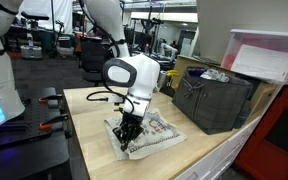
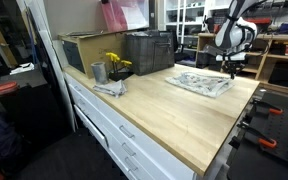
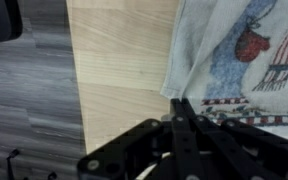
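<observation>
No legible text, label, brand, number or sign anywhere. Only a print on the white patterned cloth (image 3: 246,55) lying on the pale wooden countertop (image 3: 119,60): a red figure and red-and-white stripes, without readable letters. Elsewhere too small and blurred to make out.

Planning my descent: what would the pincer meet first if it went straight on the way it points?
The cloth, at its corner on the counter. The shut pincer may be touching it; depth is unclear.

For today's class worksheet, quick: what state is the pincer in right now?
Pincer: closed, at the edge of the towel; a grip on it cannot be told.
</observation>
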### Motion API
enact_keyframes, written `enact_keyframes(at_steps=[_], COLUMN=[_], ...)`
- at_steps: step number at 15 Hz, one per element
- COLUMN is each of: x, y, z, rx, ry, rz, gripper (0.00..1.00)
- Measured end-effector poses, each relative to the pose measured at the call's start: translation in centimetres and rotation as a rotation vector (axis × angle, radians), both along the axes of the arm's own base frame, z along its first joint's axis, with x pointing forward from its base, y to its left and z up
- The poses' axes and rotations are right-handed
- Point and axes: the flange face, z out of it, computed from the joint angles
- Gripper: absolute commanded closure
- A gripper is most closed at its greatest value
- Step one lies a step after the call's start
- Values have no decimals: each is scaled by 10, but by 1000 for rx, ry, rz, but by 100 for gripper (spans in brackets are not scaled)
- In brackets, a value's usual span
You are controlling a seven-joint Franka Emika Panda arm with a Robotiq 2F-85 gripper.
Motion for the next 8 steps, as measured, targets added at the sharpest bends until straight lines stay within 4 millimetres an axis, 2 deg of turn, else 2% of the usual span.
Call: enact_keyframes(at_steps=[3, 4, 6, 8], x=[-5, -6, -9, -12], y=[0, 0, -1, -2], z=[-2, -3, -4, -5], rx=[4, 6, 8, 9], ry=[7, 9, 12, 14], rz=[-6, -8, -14, -20], gripper=[100, 74, 68, 52])
